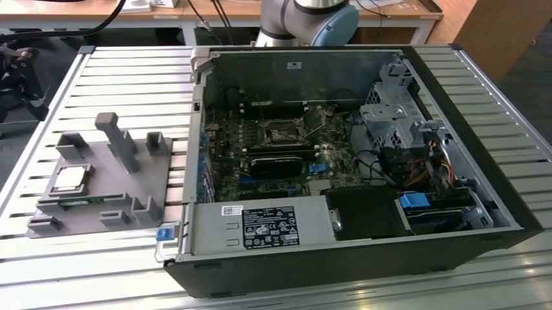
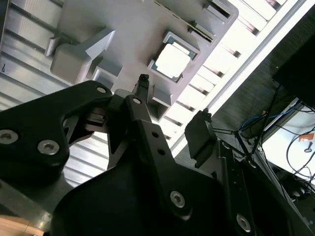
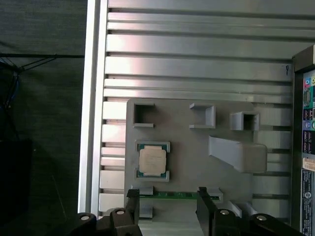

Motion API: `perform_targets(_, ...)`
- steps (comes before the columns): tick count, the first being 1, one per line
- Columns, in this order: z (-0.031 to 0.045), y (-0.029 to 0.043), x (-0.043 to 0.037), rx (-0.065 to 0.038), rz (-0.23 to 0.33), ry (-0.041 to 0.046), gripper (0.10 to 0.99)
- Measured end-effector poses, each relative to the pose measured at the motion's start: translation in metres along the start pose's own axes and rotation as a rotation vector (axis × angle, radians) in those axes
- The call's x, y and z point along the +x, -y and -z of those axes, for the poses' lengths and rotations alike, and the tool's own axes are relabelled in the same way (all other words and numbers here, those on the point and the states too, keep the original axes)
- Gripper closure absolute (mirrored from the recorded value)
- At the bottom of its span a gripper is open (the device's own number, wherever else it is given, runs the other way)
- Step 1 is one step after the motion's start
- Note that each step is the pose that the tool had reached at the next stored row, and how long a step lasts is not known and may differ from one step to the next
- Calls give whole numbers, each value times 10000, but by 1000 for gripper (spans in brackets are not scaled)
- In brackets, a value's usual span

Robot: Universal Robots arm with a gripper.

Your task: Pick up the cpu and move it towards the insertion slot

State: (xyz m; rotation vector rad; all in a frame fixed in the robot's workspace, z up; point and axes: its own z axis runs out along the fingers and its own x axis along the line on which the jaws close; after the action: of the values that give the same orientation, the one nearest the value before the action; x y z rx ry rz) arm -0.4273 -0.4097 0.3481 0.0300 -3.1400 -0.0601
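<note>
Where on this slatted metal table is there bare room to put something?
Free: table slats between the grey plastic tray and the arm-side edge, and between the black computer case and the opposite edge. Crowded: tray with its silvery square cpu; case around the dark square insertion slot.

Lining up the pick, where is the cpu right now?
The cpu sits in a recess of the grey tray on the exterior view's left, outside the computer case, with the green memory stick next to it.

Glare whitens the cpu (image 2: 171, 62) and table (image 2: 248, 19) (second wrist view); elsewhere light is even.
</note>
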Motion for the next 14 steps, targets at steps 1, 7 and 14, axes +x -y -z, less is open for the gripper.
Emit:
perform_targets(1,-9,0,1,0,0,1,498)
perform_targets(7,-55,2,3,0,0,0,498)
perform_targets(14,-110,4,4,0,0,0,498)
